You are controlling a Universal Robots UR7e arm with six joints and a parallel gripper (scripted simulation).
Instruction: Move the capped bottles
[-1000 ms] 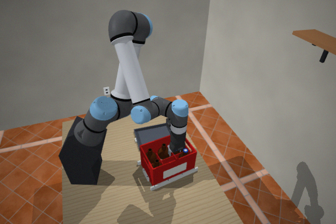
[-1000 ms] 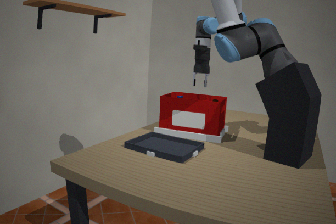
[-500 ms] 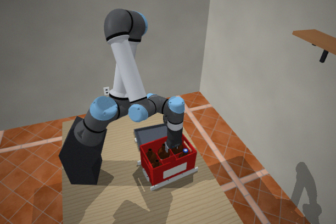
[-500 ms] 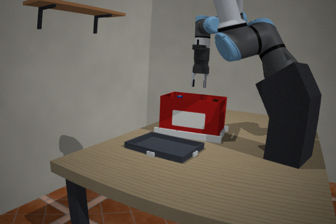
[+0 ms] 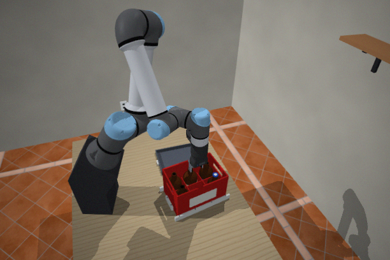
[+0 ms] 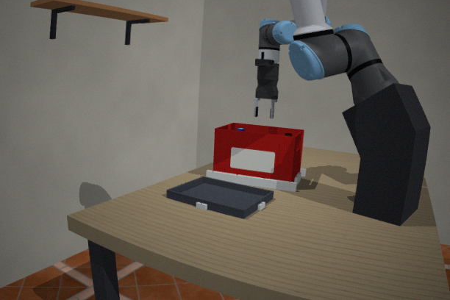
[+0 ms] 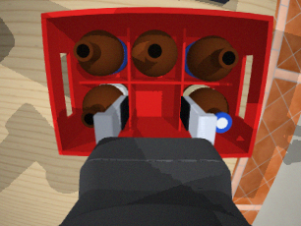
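In the exterior view, the dark tray (image 5: 173,157) (image 6: 220,197) lies below the frame's centre, and the red crate (image 5: 181,204) (image 6: 257,138) (image 7: 157,12) stands just beyond it. The gripper (image 5: 196,171) (image 6: 263,113) (image 7: 154,106) hangs above the crate—fingers spread, holding nothing. In the wrist view, open bottles occupy the crate's left, upper middle and upper right; the blue-capped bottle (image 5: 215,175) (image 6: 240,129) (image 7: 211,107) sits lower right.

The arm rises from its dark pedestal (image 5: 95,190) (image 6: 390,153), bends high at the elbow (image 5: 132,27) and comes down to a vertical wrist (image 5: 199,129) (image 6: 269,37); the hand (image 5: 196,169) (image 6: 264,113) (image 7: 154,106) points downward, its two fingers spread wide, gripping nothing
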